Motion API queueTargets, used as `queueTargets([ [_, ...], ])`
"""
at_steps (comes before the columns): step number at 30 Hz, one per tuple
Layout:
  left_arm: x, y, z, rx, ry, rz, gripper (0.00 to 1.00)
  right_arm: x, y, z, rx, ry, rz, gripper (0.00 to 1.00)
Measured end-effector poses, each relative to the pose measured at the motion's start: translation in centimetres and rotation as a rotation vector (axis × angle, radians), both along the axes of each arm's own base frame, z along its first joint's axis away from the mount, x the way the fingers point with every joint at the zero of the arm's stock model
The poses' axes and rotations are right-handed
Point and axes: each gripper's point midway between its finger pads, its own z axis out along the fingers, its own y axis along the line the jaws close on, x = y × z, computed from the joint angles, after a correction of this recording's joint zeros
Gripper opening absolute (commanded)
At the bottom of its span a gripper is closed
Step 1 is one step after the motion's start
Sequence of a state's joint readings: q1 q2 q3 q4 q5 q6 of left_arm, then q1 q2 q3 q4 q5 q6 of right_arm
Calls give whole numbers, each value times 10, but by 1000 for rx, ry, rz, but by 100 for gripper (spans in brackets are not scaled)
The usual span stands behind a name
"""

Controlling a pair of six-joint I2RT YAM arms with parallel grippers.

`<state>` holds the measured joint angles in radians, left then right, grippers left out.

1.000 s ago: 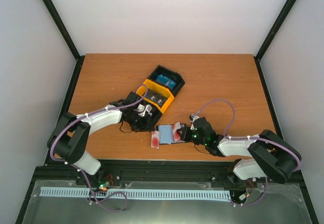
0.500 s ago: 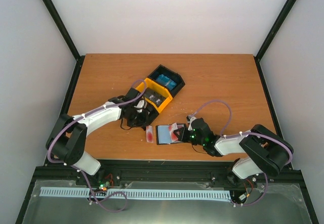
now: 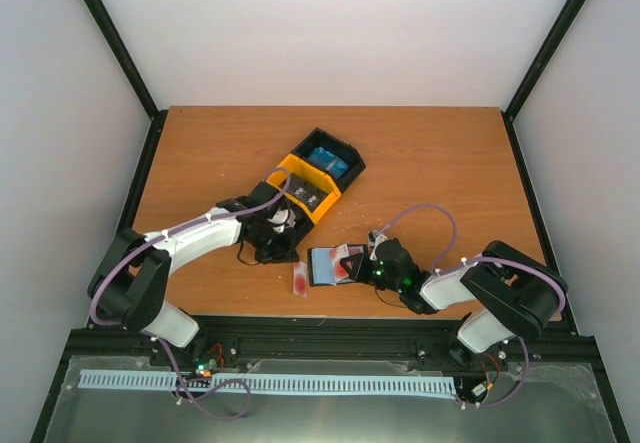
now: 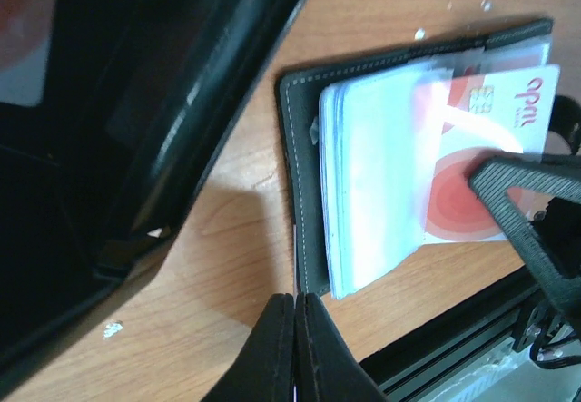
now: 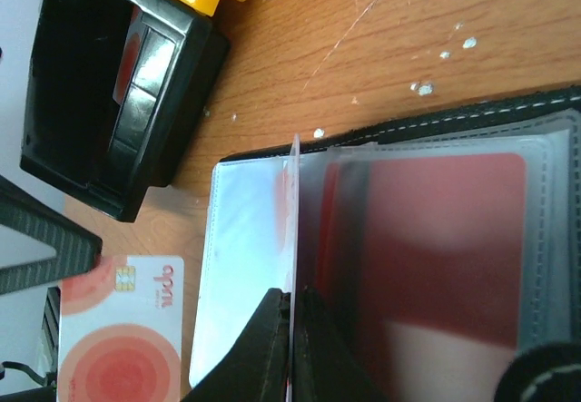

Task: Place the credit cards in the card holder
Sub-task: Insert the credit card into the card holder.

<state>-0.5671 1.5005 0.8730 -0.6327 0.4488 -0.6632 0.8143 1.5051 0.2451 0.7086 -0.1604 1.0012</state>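
My right gripper [image 5: 290, 316] pinches the held card [image 5: 294, 202] on edge at the open card holder [image 5: 241, 266], frame centre, and my left gripper [image 4: 296, 329] sits closed with a red-and-white card between its fingers. I judge insertion is under way, and next I must slide the card squarely into a sleeve. I count four red-and-white cards, namely one in each gripper, a sleeved card [image 5: 427, 257] and one in the black tray, and one holder.

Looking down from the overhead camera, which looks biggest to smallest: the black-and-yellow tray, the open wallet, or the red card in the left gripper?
1. black-and-yellow tray
2. card holder
3. red-and-white card in my left gripper
The tray and holder lie on the table and the card is held just above it, so nearness barely matters.
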Motion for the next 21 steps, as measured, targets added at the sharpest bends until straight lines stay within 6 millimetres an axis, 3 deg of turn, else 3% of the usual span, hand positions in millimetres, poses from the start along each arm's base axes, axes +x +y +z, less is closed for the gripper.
queueTargets([
  [5, -12, -5, -10, 24, 47, -18, 1, 0, 1, -2, 32, 14, -21, 7],
  [14, -13, -4, -13, 34, 64, -10, 1, -4, 6, -8, 93, 54, -25, 17],
  [21, -13, -4, -14, 37, 63, -7, 1, -6, 10, -2, 101, 59, -17, 43],
])
